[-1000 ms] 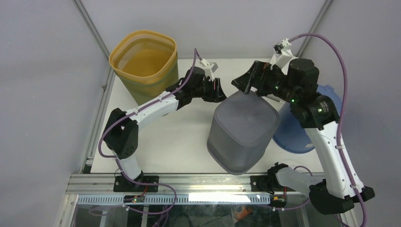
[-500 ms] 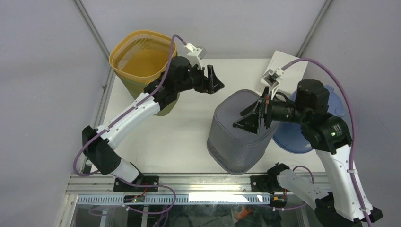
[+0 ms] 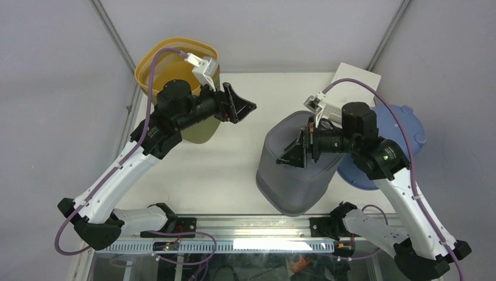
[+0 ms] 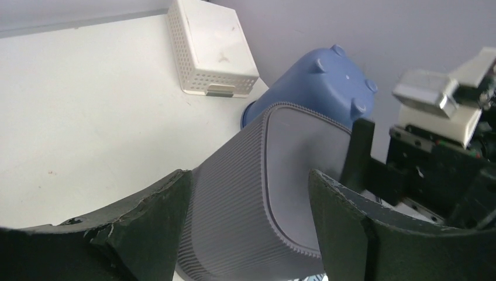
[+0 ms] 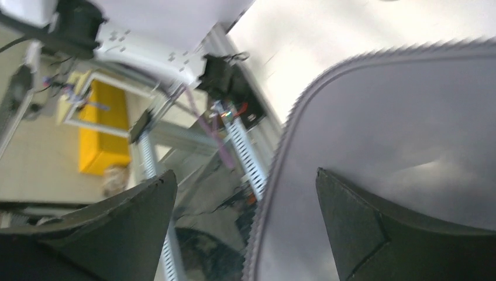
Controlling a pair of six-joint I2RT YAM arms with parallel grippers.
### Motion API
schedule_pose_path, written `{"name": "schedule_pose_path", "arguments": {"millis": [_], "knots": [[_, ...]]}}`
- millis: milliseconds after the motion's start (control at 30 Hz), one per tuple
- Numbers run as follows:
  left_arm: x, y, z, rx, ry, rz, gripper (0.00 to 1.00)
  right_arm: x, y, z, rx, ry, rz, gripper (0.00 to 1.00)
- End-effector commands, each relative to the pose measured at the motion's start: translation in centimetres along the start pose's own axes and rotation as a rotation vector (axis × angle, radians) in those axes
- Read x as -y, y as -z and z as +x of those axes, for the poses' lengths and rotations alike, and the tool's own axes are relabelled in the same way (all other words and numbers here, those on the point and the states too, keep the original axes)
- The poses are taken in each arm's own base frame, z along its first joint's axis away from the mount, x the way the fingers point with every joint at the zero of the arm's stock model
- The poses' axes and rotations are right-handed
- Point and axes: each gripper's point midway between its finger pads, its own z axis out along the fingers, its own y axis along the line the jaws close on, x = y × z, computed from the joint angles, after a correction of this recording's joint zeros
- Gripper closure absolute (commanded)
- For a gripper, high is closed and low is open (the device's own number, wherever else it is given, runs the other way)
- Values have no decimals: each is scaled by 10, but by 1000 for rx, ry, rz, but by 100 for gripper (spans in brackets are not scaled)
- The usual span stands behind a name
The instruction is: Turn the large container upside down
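The large grey ribbed container [image 3: 292, 175] stands upside down on the white table, its flat base facing up; it also shows in the left wrist view [image 4: 275, 193] and the right wrist view [image 5: 386, 158]. My right gripper [image 3: 294, 153] is open and empty, hovering over the container's upturned base, pointing left. My left gripper [image 3: 240, 105] is open and empty, raised well left of the container, in front of the yellow basket [image 3: 175, 64].
The yellow mesh basket stands at the back left. A blue container [image 3: 386, 140] lies upside down to the right of the grey one [image 4: 316, 82]. A white perforated box [image 3: 357, 76] sits at the back right [image 4: 210, 50]. The table's front edge has a metal rail.
My left gripper has left the grey container. My left arm has pulled back and up to the left. My right gripper swung from the far rim to above the base.
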Motion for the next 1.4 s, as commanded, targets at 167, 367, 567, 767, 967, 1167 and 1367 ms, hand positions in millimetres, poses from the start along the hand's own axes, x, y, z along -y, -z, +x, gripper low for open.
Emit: {"name": "schedule_pose_path", "arguments": {"millis": [167,367,567,767,967,1167,1367], "knots": [[-6,25,22,-35,76,-28,25,93,-36,-62,301,10,305,6],[-13,46,17,-2,74,-94,24,154,-42,-106,457,79,530,5],[-17,67,0,55,52,-155,23,208,-45,-160,524,67,615,3],[-18,64,11,30,80,-147,23,182,-49,-189,529,73,472,6],[-21,66,4,72,68,-158,23,106,-32,-180,536,154,333,6],[-44,65,4,76,92,-294,20,49,-47,-124,397,164,193,5],[-57,81,-3,142,142,-381,18,3,-85,-44,202,85,24,4]]}}
